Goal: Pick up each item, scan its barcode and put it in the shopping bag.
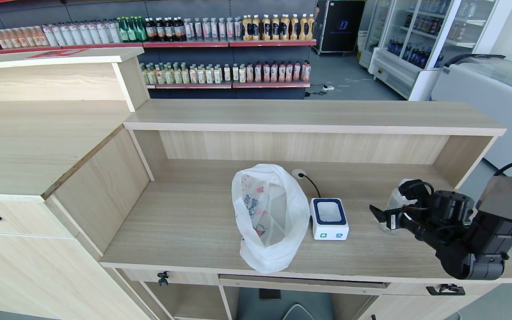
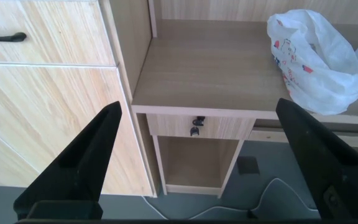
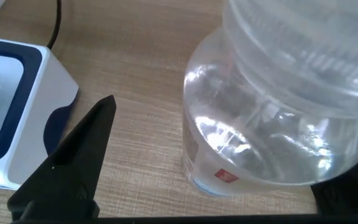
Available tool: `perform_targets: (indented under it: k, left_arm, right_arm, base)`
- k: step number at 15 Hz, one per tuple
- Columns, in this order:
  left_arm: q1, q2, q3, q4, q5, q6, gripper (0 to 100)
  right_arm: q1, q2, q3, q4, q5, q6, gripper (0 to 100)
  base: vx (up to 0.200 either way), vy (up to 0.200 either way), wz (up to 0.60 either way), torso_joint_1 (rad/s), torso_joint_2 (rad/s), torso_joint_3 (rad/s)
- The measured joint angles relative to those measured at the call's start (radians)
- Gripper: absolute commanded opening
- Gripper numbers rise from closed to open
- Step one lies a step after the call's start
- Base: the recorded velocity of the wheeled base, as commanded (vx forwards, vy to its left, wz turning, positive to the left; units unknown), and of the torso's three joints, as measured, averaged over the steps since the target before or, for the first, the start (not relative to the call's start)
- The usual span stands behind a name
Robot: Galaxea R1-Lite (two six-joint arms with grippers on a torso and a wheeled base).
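A light wooden bench (image 1: 185, 222) carries three things. A white, thin plastic shopping bag (image 1: 270, 218) with a red and blue print stands open near the middle of the front edge. Just beside it, toward the right edge, sits a white box-shaped barcode scanner (image 1: 329, 218) with a dark blue frame around its window; its black cable (image 1: 310, 182) runs toward the back edge. Near the right edge stands a clear, round plastic bottle (image 3: 260, 130). The right tool (image 3: 229, 143) is released, its fingers spread on either side of the bottle, one finger (image 3: 73, 168) clearly apart from it. The left tool (image 2: 199, 106) is released too, held off the bench before its front left corner.
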Motion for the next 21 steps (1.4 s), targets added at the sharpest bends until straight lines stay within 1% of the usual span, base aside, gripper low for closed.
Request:
perform_targets:
  k: [4, 5, 6, 12, 14, 19, 21]
  left_arm:
    - [0.0, 0.0, 0.0, 0.0, 0.0, 0.0, 100]
    - [0.0, 0.0, 0.0, 0.0, 0.0, 0.0, 100]
    - [0.0, 0.0, 0.0, 0.0, 0.0, 0.0, 100]
    - [0.0, 0.0, 0.0, 0.0, 0.0, 0.0, 100]
    - [0.0, 0.0, 0.0, 0.0, 0.0, 0.0, 100]
    - [0.0, 0.0, 0.0, 0.0, 0.0, 0.0, 100]
    - [0.0, 0.0, 0.0, 0.0, 0.0, 0.0, 100]
  right_arm:
    - [-0.007, 0.008, -0.006, -0.001, 0.005, 0.003, 100]
    - [-0.013, 0.014, -0.011, -0.001, 0.026, 0.005, 100]
    - [-0.016, 0.021, -0.021, -0.001, 0.042, 0.005, 0]
    - [-0.038, 0.063, -0.137, 0.022, 0.046, -0.004, 0]
    - [-0.044, 0.071, -0.152, 0.057, 0.044, -0.004, 0]
    - [-0.039, 0.085, -0.16, 0.061, 0.042, -0.02, 0]
    - [-0.039, 0.062, -0.172, 0.092, 0.043, -0.011, 0]
  base:
    - [0.0, 0.0, 0.0, 0.0, 0.0, 0.0]
    - [0.0, 0.0, 0.0, 0.0, 0.0, 0.0]
    - [0.0, 0.0, 0.0, 0.0, 0.0, 0.0]
    - [0.0, 0.0, 0.0, 0.0, 0.0, 0.0]
    - [0.0, 0.0, 0.0, 0.0, 0.0, 0.0]
    - [0.0, 0.0, 0.0, 0.0, 0.0, 0.0]
    - [0.0, 0.0, 0.0, 0.0, 0.0, 0.0]
